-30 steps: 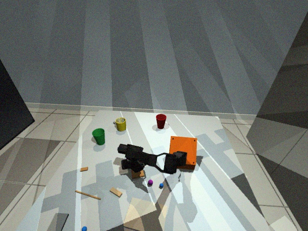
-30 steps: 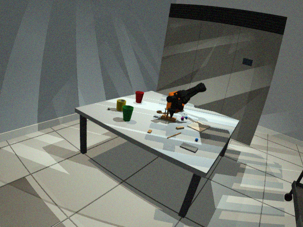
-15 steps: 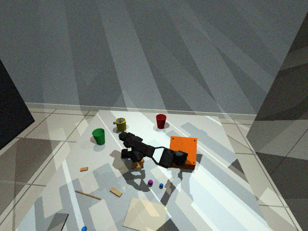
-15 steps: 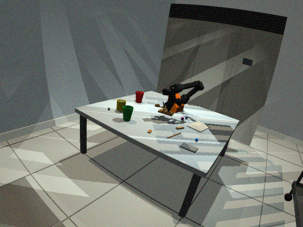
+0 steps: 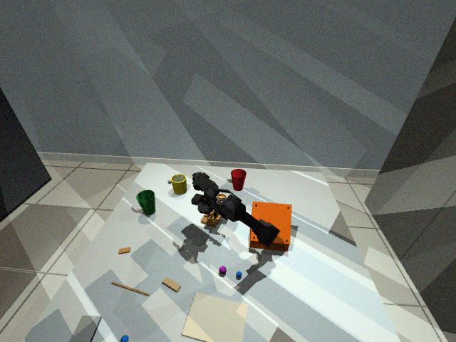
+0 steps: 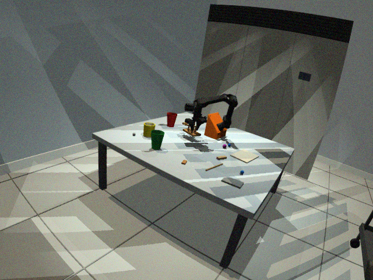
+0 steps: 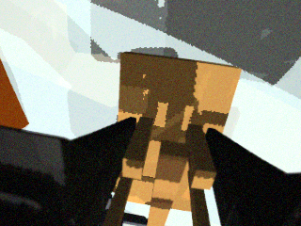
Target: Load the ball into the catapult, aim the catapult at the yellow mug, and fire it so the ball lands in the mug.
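My gripper (image 5: 211,212) (image 6: 192,128) (image 7: 170,129) is shut on the wooden catapult (image 5: 211,220) (image 6: 192,132) (image 7: 155,71), its fingers on either side of the frame's uprights. Whether the base touches the table is hard to tell. The catapult's round cup (image 5: 221,196) shows past the arm; I make out no ball in it. The yellow mug (image 5: 179,185) (image 6: 148,130) stands upright at the far left. A purple ball (image 5: 222,269) (image 6: 224,146) and a blue ball (image 5: 239,273) (image 6: 229,144) lie near each other. Another blue ball (image 5: 124,338) (image 6: 242,172) lies nearer the front.
A green cup (image 5: 147,202) (image 6: 157,140) and a red cup (image 5: 238,179) (image 6: 171,119) flank the yellow mug. A small grey ball (image 5: 169,181) (image 6: 134,134) lies beside it. The orange wedge (image 5: 276,216) (image 6: 213,128) is right of the catapult. Wooden pieces and a beige plate (image 5: 217,316) (image 6: 244,156) lie nearer the front.
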You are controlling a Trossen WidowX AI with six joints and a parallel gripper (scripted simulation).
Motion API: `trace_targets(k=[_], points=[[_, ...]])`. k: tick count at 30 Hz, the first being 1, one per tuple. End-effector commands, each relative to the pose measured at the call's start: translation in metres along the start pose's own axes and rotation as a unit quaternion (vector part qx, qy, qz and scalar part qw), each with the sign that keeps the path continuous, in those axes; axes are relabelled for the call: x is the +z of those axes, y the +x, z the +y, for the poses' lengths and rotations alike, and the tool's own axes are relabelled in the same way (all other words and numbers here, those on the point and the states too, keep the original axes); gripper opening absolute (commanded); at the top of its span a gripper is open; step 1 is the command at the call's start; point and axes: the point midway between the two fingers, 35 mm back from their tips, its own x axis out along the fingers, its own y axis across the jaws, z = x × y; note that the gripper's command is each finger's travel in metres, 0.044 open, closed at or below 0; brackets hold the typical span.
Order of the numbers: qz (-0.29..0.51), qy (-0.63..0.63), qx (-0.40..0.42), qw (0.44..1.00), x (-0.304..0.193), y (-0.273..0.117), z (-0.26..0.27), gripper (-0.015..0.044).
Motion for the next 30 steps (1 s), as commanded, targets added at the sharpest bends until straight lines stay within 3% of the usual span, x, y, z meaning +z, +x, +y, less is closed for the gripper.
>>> trace_targets(k=[1, 5, 30], points=[[0.001, 0.056, -0.005, 0.998, -0.035, -0.001, -0.003, 0.0000], [-0.004, 0.093, -0.004, 0.996, -0.058, 0.002, -0.007, 0.0000], [-0.004, 0.093, -0.004, 0.996, -0.059, 0.033, -0.012, 0.0000]])
